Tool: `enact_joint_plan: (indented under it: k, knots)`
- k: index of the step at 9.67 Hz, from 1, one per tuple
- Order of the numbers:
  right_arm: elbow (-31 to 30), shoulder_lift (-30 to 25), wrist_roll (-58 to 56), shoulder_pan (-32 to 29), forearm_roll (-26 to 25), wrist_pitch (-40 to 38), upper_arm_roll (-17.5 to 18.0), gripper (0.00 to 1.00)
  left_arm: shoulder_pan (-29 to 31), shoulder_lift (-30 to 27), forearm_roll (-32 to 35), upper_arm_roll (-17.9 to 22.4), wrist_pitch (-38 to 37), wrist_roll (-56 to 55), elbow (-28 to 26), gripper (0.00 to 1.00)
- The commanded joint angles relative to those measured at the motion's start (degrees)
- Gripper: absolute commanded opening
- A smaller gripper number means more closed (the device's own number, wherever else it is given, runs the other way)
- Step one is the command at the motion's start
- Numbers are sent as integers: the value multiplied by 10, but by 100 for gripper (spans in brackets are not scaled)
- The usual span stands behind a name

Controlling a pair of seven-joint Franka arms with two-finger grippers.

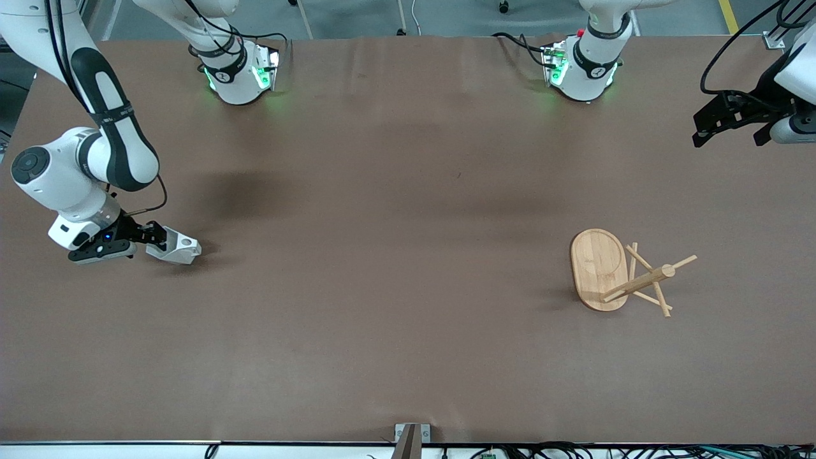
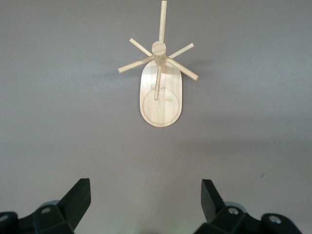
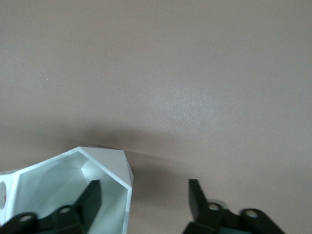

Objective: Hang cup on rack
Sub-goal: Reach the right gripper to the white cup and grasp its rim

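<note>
- Small white faceted cup (image 1: pixel 175 247) standing empty on brown tabletop (image 1: pixel 382 191), one wall between right pincer (image 1: pixel 155 234) fingers, grip not clear.
- Left pincer (image 2: pixel 146 200) released, waiting over tabletop.
- Light bamboo mug rack (image 1: pixel 615 271) empty.

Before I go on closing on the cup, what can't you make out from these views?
- Cup: front view, the right gripper covers its near wall; whether the fingers touch it is hidden.
- Cup: right wrist view, cut off by the frame edge.
- Rack: front view, peg tips too thin to judge.

A brown tabletop (image 1: pixel 395 268) carries the white cup (image 1: pixel 176 248) at the right arm's end and the bamboo rack (image 1: pixel 609 271) toward the left arm's end, well apart.
</note>
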Motion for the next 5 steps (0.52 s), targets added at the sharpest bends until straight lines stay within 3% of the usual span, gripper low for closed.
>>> enact_joint_plan:
  k: [1, 5]
  knots:
    - [-22, -26, -7, 0, 27, 3, 3, 0, 4, 12, -9, -3, -11, 6, -1, 100]
    - [-16, -40, -1, 3, 31, -22, 3, 0, 4, 12, -9, -3, -11, 6, 0, 100]
